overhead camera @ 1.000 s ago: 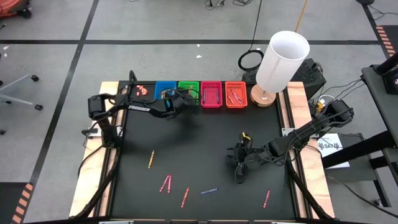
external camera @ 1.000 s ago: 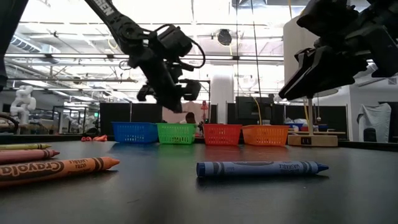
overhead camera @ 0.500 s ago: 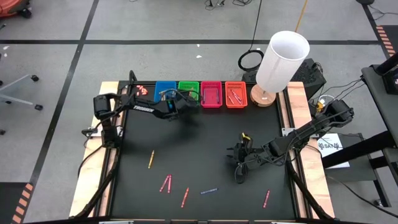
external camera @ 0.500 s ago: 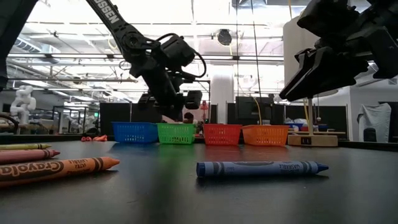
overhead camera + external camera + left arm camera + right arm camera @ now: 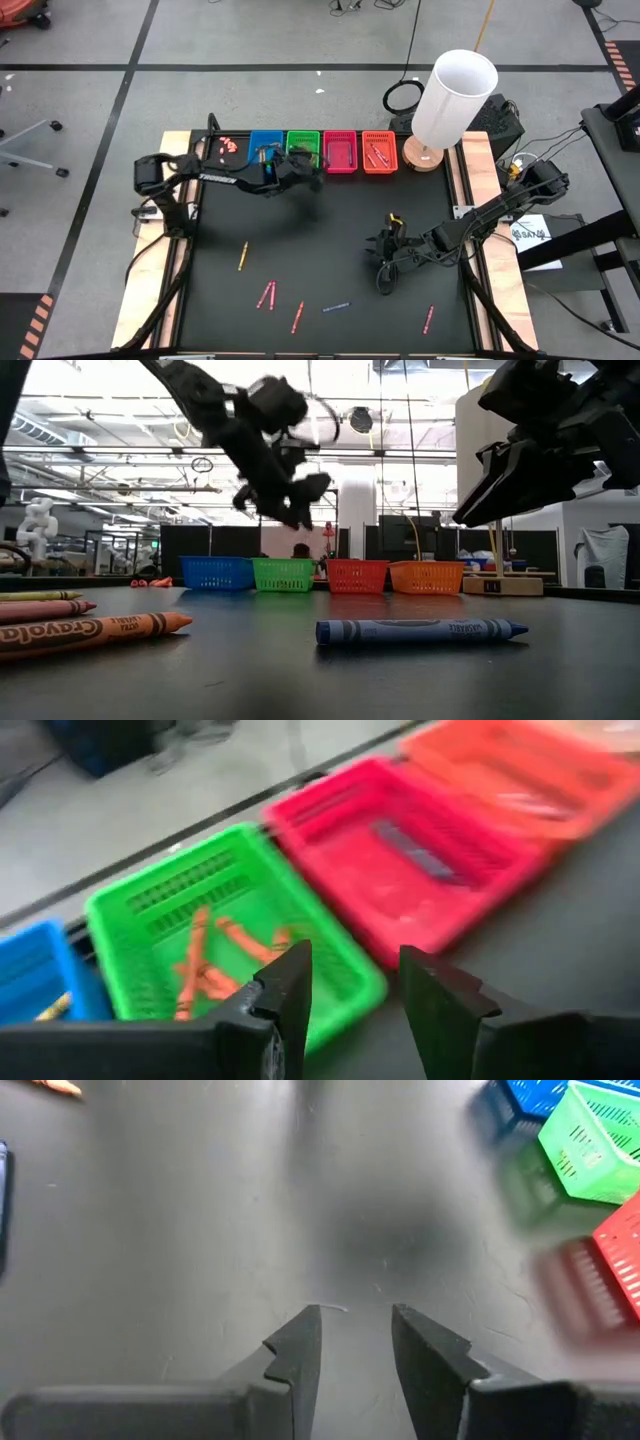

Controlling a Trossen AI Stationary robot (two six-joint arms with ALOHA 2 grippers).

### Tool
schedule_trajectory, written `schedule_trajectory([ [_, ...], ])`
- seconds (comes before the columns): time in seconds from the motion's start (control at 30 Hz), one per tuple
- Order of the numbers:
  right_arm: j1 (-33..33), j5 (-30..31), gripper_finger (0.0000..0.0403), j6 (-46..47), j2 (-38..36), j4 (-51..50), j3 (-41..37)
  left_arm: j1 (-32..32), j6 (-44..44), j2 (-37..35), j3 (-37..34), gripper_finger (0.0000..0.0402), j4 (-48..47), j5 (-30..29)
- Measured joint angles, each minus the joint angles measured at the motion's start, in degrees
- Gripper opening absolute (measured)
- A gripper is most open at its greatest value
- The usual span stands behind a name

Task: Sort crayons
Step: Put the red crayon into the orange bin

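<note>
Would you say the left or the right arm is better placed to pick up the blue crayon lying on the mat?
Probably the right. The right gripper hangs open over the mat, nearer the blue crayon. The left gripper, open and empty, is up by the green basket.

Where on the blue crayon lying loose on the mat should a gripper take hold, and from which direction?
Take the blue crayon at mid-length, across its narrow width, coming straight down from above. It lies flat on the black mat, roughly parallel to the table's front edge, with bare mat around it, so fingers can straddle the paper-wrapped barrel; the tapered tip gives a poorer hold.
</note>
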Motion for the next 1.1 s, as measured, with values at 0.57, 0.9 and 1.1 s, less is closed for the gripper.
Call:
schedule_trajectory([
  [0.57,0.4,-10.7,0.011,-3.5,8.8,23.0,0.0,-30.4,-2.4,-7.4,-0.1,0.0151,-16.4,0.0],
  [0.9,0.6,-10.5,0.011,-0.5,15.5,33.2,0.0,-45.1,-24.9,-7.4,-0.4,0.0151,-29.6,-2.9],
  [1.1,0.5,-10.4,0.011,-3.8,18.0,36.6,0.0,-54.4,-39.6,-7.3,-0.4,0.0151,-37.1,-2.6],
])
